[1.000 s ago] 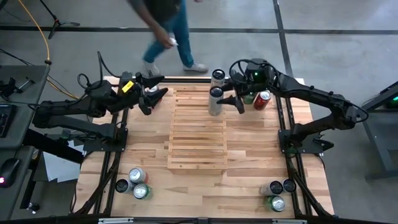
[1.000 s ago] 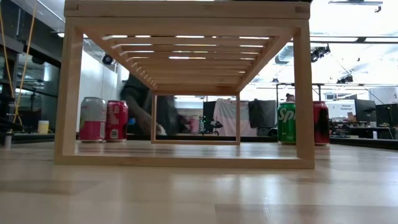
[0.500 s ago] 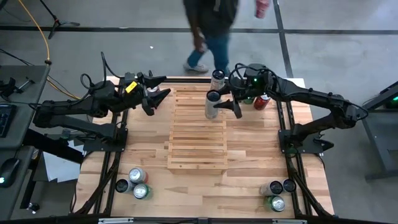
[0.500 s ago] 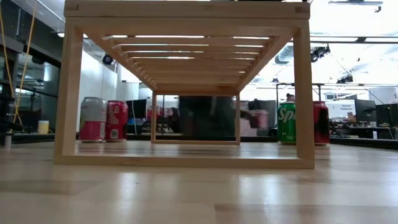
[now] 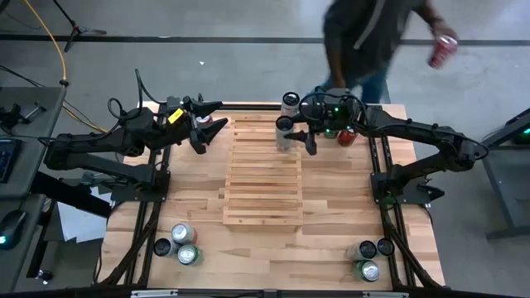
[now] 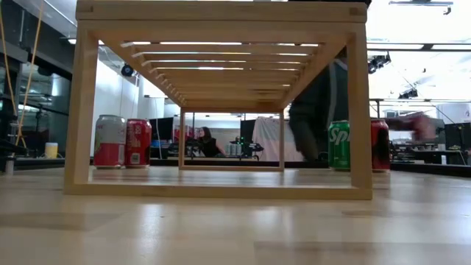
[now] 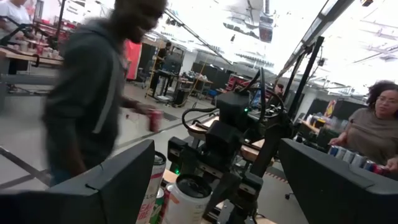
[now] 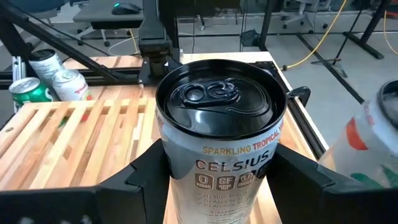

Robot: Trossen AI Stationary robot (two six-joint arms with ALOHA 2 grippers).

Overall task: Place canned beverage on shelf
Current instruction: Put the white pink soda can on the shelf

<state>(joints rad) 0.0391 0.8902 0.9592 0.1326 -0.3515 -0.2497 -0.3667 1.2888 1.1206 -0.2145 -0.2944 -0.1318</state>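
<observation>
The shelf (image 5: 262, 178) is a pale slatted rack in the middle of the table, and the low view shows it from the side as a wooden frame (image 6: 221, 188). A white Celsius can with a black top (image 8: 217, 134) hangs over the shelf's far end (image 5: 284, 136). My right gripper (image 5: 291, 135) is shut on it. Whether the can's bottom touches the slats cannot be told. My left gripper (image 5: 211, 126) waits open and empty beside the shelf's far left corner. My right gripper pinches the can's side wall (image 8: 169, 155) between its two fingers (image 8: 140, 177), one on each side, a little below the rim. The fingers come from the table's right, slanting slightly down. The can leans a little, its top tipped toward the wrist.
Another white can (image 5: 290, 103) stands on the shelf's far right corner. A red can (image 5: 349, 135) and a green one stand under my right arm. More cans cluster near left (image 5: 180, 244) and near right (image 5: 367, 258). A person (image 5: 368, 37) carrying a red can passes the far edge.
My right gripper has turned and sunk slightly with the can, which stays over the shelf's far end. The person has walked along the table's far side from left to right.
</observation>
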